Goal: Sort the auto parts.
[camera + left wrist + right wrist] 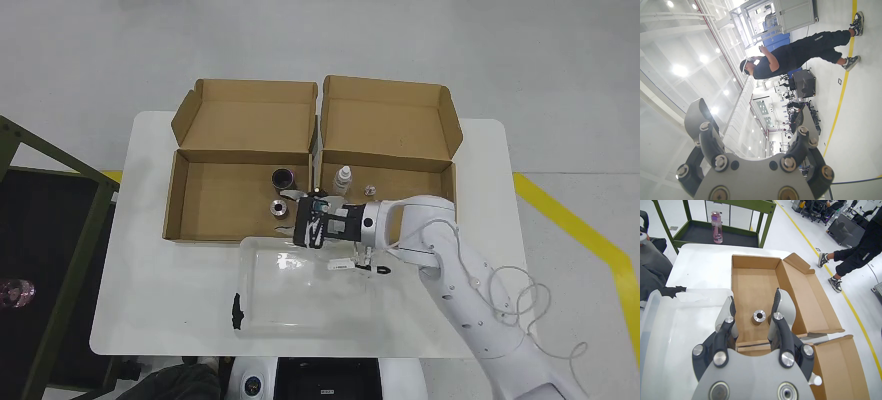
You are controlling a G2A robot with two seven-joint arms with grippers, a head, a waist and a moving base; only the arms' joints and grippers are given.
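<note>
- Bushing (759, 316) of bright metal stands upright on the cardboard box (755, 279) floor; it looks heavy, rigid and slick, best pinched across its round wall.
- Right gripper (754, 297) hangs above it, fingers spread and empty; left gripper (751, 106) is likewise spread.
- The box's near wall and the clear plastic bin (668, 321) crowd the approach; a dark ring (283, 178) lies near.

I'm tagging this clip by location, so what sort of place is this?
Probably an industrial robotics lab or factory hall: a yellow floor line, an aluminium-framed machine enclosure and a green metal trolley all point that way.
</note>
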